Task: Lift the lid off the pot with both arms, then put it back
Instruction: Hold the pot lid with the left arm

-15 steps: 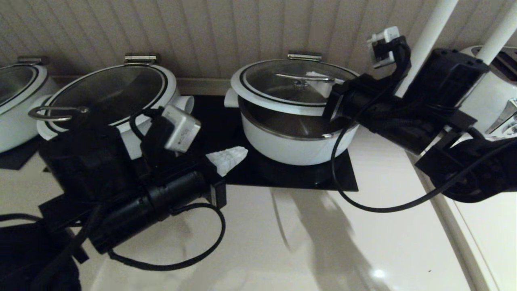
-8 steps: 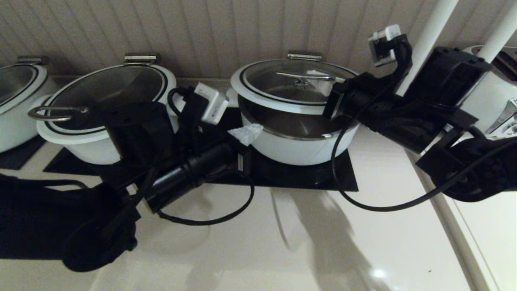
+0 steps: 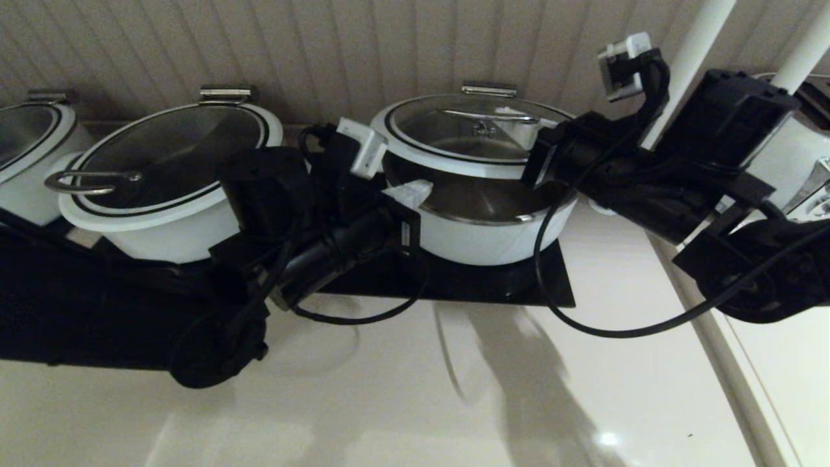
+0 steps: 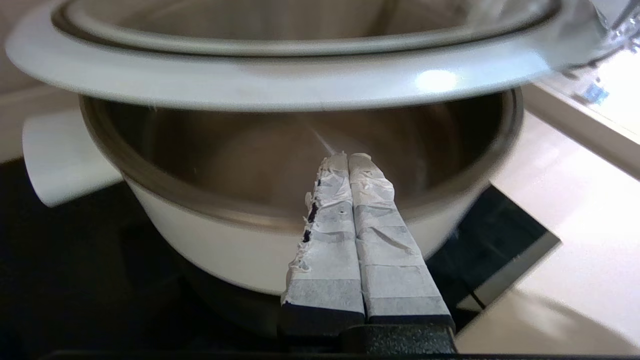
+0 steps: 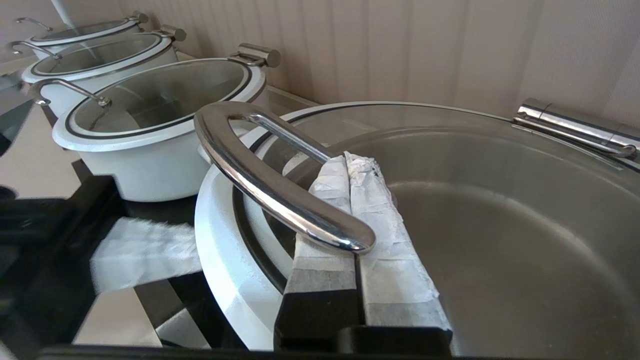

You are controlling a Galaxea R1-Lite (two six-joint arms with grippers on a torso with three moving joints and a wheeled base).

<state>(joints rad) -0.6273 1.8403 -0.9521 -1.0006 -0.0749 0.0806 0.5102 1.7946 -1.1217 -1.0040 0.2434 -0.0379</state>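
While the lid (image 3: 476, 133) is tilting open over the pot (image 3: 483, 224):
Left end effector (image 4: 349, 159): closed, empty, reaching under lid rim.
Right end effector (image 5: 345, 162): closed, propping the handle (image 5: 270, 185).

From my end the lid (image 3: 476, 136) is tipped up at the front, hinged at the back, glass with a broad white rim and a curved steel bar handle. The pot (image 3: 483, 224) under it is round and white, steel inside showing, sitting on a black mat on the bench.
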